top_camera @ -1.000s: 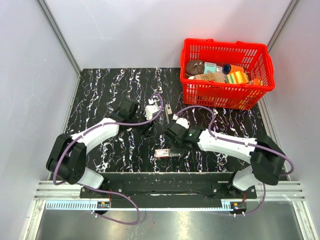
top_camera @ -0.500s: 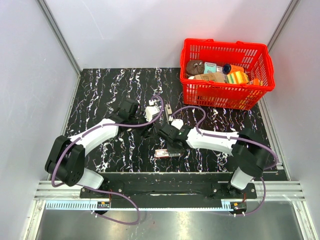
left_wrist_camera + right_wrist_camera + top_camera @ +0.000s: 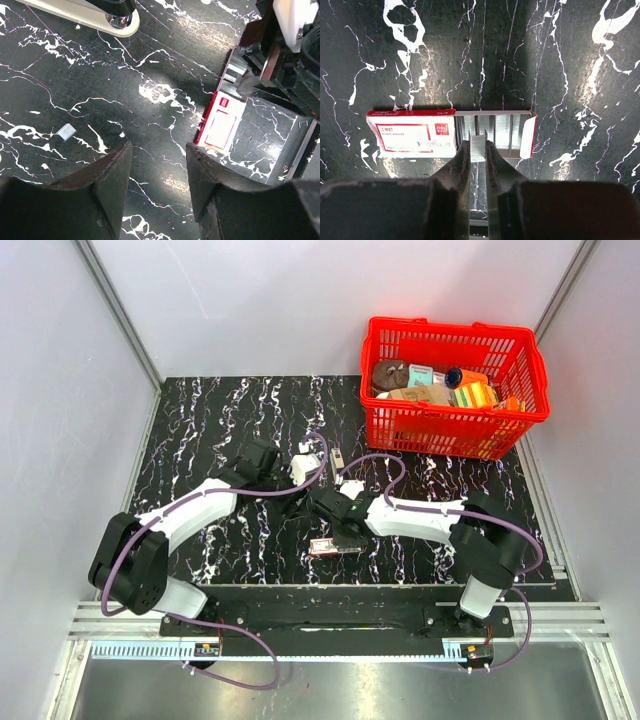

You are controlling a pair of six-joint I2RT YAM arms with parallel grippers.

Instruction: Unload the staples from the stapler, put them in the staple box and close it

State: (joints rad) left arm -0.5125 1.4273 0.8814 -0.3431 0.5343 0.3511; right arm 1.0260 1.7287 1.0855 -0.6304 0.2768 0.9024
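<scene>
The small slim bar-shaped stapler (image 3: 338, 456), black over silvery-grey metal, is lying flat near the middle of the black, white-veined tabletop (image 3: 220, 420). Its length is running from 12 to 6 o'clock. The left wrist view is catching only one end of it (image 3: 100, 15): a pale base under a black top with a shiny rivet. I cannot tell whether it is open, or whether anything is left inside.

At 6 o'clock from it, a flat red-and-white cardboard staple box (image 3: 335, 546) is sitting with its tray slid out. The right arm's fingers (image 3: 464, 156) are hovering over that tray, clamped together on a short silvery strip of staples (image 3: 478, 142). The left arm's fingers (image 3: 117, 165) are standing apart and empty, at about 10 o'clock from the box. A small loose clump of staples (image 3: 66, 131) is lying on the bare surface beside them.

To my eye the stapler is looking light and rigid, with smooth metal that could slide or pivot under a push. Pinching it across its narrow sides near mid-length seems the safest hold. The strip is looking brittle and liable to snap into pieces if squeezed hard or bent.
</scene>
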